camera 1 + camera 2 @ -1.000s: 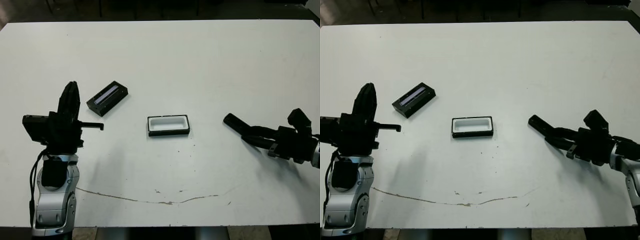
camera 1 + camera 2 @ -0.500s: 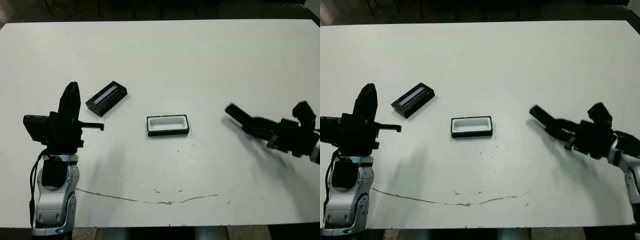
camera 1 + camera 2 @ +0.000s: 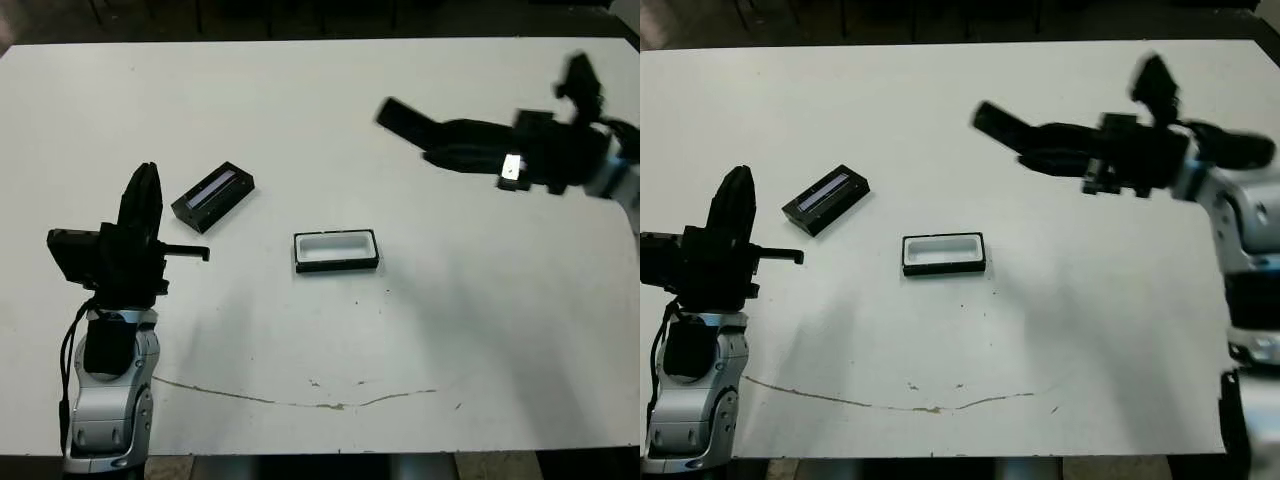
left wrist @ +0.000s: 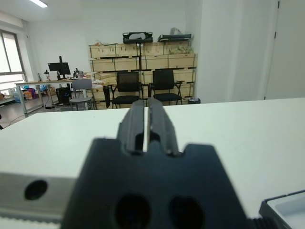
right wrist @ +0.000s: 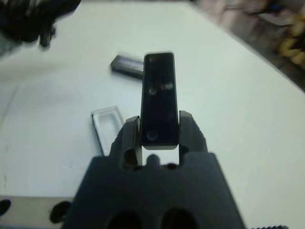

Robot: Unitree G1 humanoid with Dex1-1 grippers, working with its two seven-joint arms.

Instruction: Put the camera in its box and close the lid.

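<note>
The right gripper [image 5: 159,131] has swung up and toward the far side of the counter [image 3: 330,120] in the last second, from low at the near right to high over the far right, and its fingers [image 5: 191,132] pinch a flat black oblong, which I take to be the camera [image 5: 159,98], by one end so it juts out toward the left. The box [image 3: 337,250] sits open mid-counter with its white lining bare. The lid [image 3: 213,195] lies at the left, just beyond the left gripper [image 4: 146,121], whose fingers are pressed together and empty. The camera is not yet in the box, so this move is for loading the box rather than closing anything.
</note>
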